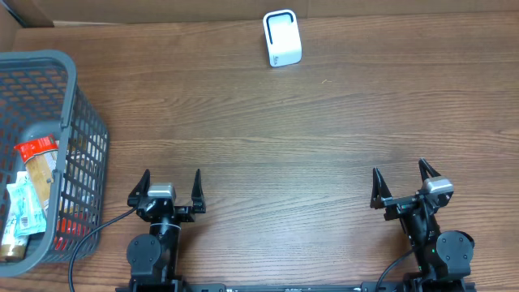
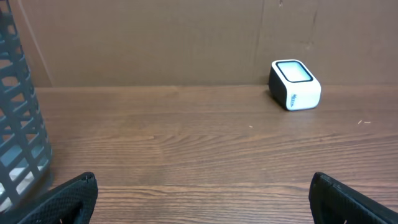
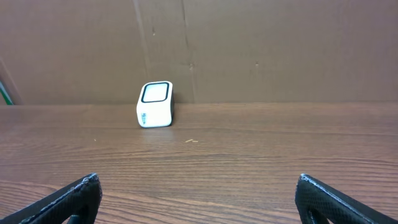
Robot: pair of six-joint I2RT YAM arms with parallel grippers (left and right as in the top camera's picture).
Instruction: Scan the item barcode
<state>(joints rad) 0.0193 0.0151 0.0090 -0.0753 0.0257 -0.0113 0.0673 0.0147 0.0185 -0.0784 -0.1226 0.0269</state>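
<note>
At the far edge of the desk (image 1: 268, 130), just right of centre, stands the barcode scanner (image 1: 283, 38): a small white box with rounded corners, a dark-framed pale window on its face and tiny print on one side. Packaged goods lie in the grey plastic basket (image 1: 87, 154) at the left edge (a red-topped packet (image 1: 39, 166) and a pale wrapper (image 1: 24, 207) with dark print among them). Near the front edge, the left pincer (image 1: 172, 180) and the right pincer (image 1: 399, 174) are both spread wide, holding nothing.

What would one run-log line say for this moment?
left gripper: open, empty | right gripper: open, empty | white scanner: far edge, untouched | packaged items: in basket
</note>
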